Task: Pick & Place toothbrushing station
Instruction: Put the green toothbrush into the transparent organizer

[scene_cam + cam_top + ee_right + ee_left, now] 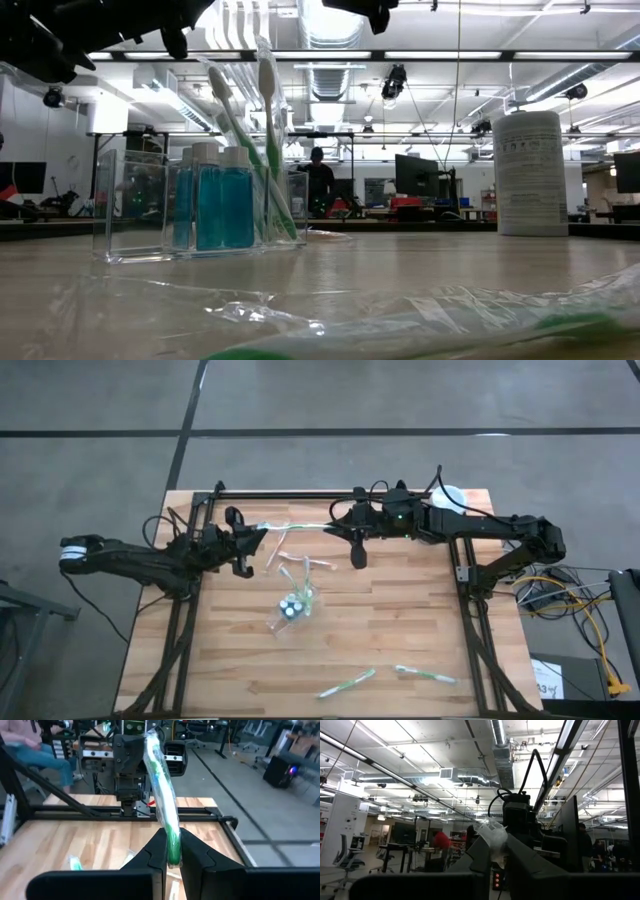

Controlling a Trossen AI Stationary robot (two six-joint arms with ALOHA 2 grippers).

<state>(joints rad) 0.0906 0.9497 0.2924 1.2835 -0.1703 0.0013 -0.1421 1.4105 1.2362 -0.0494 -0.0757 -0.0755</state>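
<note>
While both arms hover above the table's (400,650) far half, a wrapped toothbrush (162,805) spans between them: the right tool (172,851) is clamped on its green end, the left tool (495,851) pinches crinkled wrapper. Its middle is plainly discernible from above. Nearer, the clear organizer (293,605) stands mid-table.

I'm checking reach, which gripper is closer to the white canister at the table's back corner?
Right. The right gripper is midway along the back edge, nearer the white canister; the left gripper is farther away.
</note>
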